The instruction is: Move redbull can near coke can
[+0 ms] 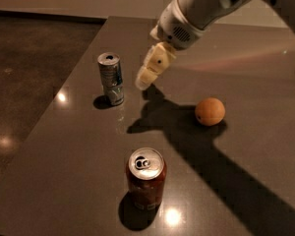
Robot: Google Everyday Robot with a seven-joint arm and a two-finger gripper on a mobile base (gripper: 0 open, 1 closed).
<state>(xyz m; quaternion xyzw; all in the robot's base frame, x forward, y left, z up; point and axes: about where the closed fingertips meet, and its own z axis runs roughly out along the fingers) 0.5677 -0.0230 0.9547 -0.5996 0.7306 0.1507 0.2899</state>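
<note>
Glossy table (78, 151); matt plastic gripper (142, 82) above

The arm (211, 1) was seen entering from the upper right, angled down and to the left. The white wrist housing (179, 26) was followed by the cream gripper (143, 81), pointed downward left of upper centre.
</note>
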